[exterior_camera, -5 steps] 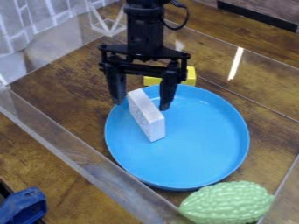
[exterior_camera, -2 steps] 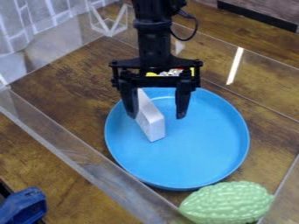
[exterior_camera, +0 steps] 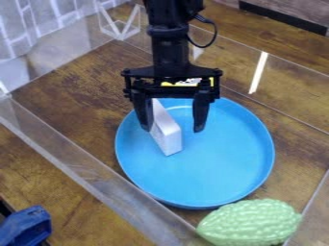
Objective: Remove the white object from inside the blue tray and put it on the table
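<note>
The white object (exterior_camera: 164, 134) is a plain block lying inside the blue tray (exterior_camera: 225, 159), toward the tray's left half. My black gripper (exterior_camera: 174, 122) hangs straight down over the tray with its jaws open wide. The left finger (exterior_camera: 142, 117) stands just left of the block's far end, and the right finger (exterior_camera: 203, 113) is well to the block's right. Nothing is held. The tray rests on the dark wood table (exterior_camera: 77, 91).
A yellow box (exterior_camera: 195, 81) lies behind the tray, mostly hidden by the gripper. A green bumpy object (exterior_camera: 248, 223) sits at the tray's near right rim. Clear acrylic walls (exterior_camera: 58, 159) ring the table. A blue plastic object (exterior_camera: 23, 229) lies outside the wall at bottom left.
The gripper has shifted right and toward the front, coming lower over the tray. Its open fingers now straddle the block's far end. The block has not moved.
</note>
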### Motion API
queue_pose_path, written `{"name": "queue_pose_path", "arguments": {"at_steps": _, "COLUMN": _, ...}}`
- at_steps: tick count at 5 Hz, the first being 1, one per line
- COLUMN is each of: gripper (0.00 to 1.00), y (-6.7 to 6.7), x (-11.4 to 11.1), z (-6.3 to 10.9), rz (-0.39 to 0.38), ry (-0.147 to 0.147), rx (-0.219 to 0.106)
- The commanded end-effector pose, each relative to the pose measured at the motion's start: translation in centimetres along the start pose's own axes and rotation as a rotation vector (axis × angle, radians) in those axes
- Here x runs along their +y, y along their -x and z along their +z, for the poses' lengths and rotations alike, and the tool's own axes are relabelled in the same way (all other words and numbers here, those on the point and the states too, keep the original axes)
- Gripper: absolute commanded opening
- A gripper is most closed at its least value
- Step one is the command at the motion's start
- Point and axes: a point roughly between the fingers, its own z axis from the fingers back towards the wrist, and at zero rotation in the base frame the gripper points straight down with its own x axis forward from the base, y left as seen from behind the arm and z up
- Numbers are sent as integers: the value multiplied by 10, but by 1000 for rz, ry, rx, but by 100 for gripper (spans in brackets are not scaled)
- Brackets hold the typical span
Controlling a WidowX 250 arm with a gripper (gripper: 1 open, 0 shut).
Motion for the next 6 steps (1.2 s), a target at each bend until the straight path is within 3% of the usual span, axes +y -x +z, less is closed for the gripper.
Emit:
{"name": "queue_pose_path", "arguments": {"at_steps": 1, "gripper": 100, "y": -10, "x": 3, "z": 17, "rz": -5, "ry": 22, "rx": -48}}
{"name": "queue_pose_path", "arguments": {"at_steps": 6, "gripper": 100, "y": -20, "x": 4, "z": 18, "rz": -20, "ry": 42, "rx": -91}}
